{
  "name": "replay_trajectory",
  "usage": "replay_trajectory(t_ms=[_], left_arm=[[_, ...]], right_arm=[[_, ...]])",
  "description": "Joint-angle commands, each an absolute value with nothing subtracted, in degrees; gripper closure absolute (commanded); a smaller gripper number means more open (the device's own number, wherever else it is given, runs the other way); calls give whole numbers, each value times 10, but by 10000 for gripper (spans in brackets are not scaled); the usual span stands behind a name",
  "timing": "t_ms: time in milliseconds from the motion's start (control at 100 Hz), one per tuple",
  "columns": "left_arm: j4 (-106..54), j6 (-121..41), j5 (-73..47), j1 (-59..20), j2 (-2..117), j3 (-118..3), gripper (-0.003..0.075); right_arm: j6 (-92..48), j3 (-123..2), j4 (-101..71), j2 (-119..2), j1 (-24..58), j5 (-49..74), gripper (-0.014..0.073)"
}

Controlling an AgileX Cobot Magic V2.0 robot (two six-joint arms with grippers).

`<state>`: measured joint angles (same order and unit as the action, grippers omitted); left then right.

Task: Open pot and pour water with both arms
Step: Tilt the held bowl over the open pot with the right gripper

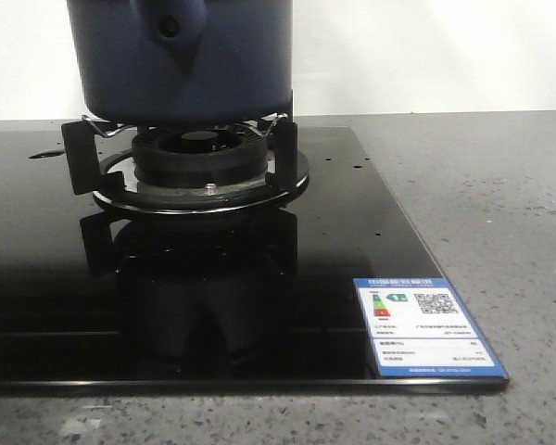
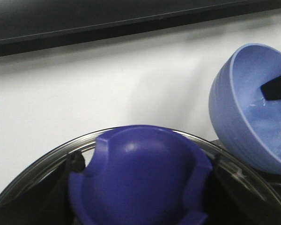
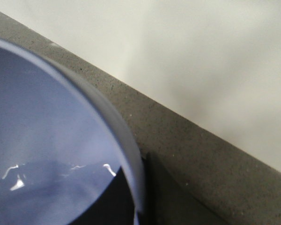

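The dark navy pot (image 1: pixel 181 65) stands on the burner's pan support, its handle stub (image 1: pixel 176 32) with the round hole facing the camera; its top is cut off by the front view. No arm shows in that view. My left gripper (image 2: pixel 145 165) is shut on the purple-blue knob (image 2: pixel 140 183) of a glass lid (image 2: pixel 47 161), with a dark finger on each side. Beside the lid, the periwinkle bowl (image 2: pixel 239 117) is tilted with water (image 3: pixel 37 187) inside. My right gripper (image 3: pixel 139 197) is shut on the bowl's rim (image 3: pixel 126 140), one finger (image 2: pixel 278 86) inside it.
A black glass cooktop (image 1: pixel 352 232) carries the round burner (image 1: pixel 199 158) and its black pan support (image 1: pixel 79 158). An energy label (image 1: pixel 426 324) is stuck on its near right corner. Grey speckled counter (image 1: pixel 491 185) surrounds it, with a white wall (image 1: pixel 426 56) behind.
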<state>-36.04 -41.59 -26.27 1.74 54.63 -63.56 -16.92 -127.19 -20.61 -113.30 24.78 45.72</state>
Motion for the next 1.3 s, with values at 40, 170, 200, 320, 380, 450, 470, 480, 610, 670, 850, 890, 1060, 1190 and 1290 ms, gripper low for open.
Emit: replay_trajectory(t_ms=[40, 170, 200, 320, 380, 450, 470, 480, 610, 670, 850, 890, 1060, 1190, 1290], left_arm=[[-380, -411, -216, 19, 534, -656, 355], [-380, -411, -216, 19, 534, -656, 355], [-380, -411, -216, 19, 534, -656, 355], [-380, -411, -216, 19, 534, -656, 355], [-380, -411, -216, 19, 534, -656, 355], [-383, -411, -216, 19, 534, -656, 355], [-384, -411, -216, 19, 534, -656, 355], [-384, -411, -216, 19, 534, -656, 355], [-385, -411, -216, 19, 534, -656, 355], [-385, -411, -216, 19, 534, -656, 355], [-396, -411, -216, 19, 534, -656, 355], [-396, -411, -216, 19, 534, -656, 355], [-396, -411, -216, 19, 534, -656, 355], [-397, -411, -216, 19, 534, -656, 355], [-405, -411, -216, 19, 534, -656, 355]], right_arm=[[-192, -1260, -219, -1078, 256, 361, 634], [-194, -1195, -211, -1050, 259, 297, 634], [-196, -1177, -211, -1042, 259, 277, 634], [-222, -1095, -211, -1005, 265, 203, 634], [-226, -1052, -211, -990, 268, 160, 634], [-228, -1005, -211, -971, 273, 102, 634], [-228, -991, -211, -965, 273, 85, 634], [-228, -987, -211, -964, 274, 74, 634], [-229, -907, -207, -936, 279, -24, 635], [-229, -878, -207, -928, 279, -71, 635], [-229, -807, -193, -914, 289, -175, 636], [-229, -794, -182, -912, 293, -199, 636], [-229, -754, -169, -908, 311, -286, 636], [-229, -737, -165, -908, 319, -356, 636], [-229, -735, -151, -908, 320, -373, 636]])
